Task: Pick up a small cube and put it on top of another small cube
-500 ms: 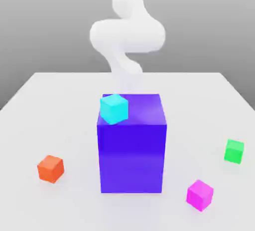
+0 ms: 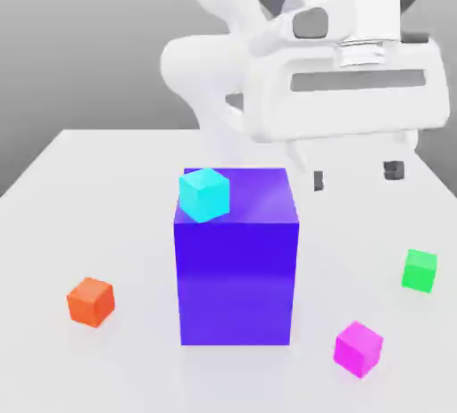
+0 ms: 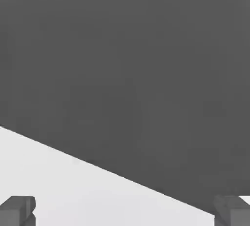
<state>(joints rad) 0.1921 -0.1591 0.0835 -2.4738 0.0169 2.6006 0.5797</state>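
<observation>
A white table (image 2: 107, 188) under a grey backdrop carries the big blue-violet block (image 2: 236, 268). In the exterior view the magenta-pink cube (image 2: 359, 348) sits near the block's front corner toward that view's right (green cube (image 2: 419, 270) farther right), and the gripper (image 2: 355, 175) hangs released above. In the hand view, spread fingertips (image 3: 17, 209) frame bare table.

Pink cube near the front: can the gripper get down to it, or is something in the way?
Probably yes. The pink cube sits alone on the table, apart from the big blue block and the green cube. The gripper hangs open above, nothing on top.
</observation>
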